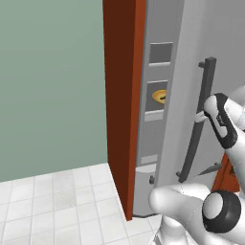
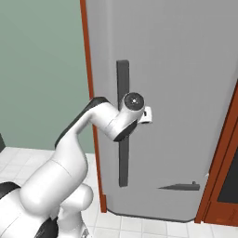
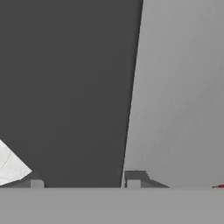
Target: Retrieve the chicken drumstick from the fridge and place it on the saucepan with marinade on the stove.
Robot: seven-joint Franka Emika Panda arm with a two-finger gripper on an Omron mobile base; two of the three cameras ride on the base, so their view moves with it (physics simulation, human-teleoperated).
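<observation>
Fridge door ajar, gripper (image 3: 85, 183) at its handle
The fridge (image 1: 182, 72) is cracked open; the drumstick isn't clearly discernible inside. Fingers sit apart astride the dark handle (image 2: 122, 135); close firmly, then pull in an arc about the hinge

Fridge ajar, drumstick on an inner shelf

The fridge (image 1: 191, 38) is tall and light grey, its door swung partly open, with a long dark vertical handle (image 2: 122, 125) on the door face. Through the gap, grey inner shelves show; on one sits a yellow plate (image 1: 158, 95) carrying the chicken drumstick (image 1: 162, 99) (a small dark sliver, too small to make out its pose).
</observation>
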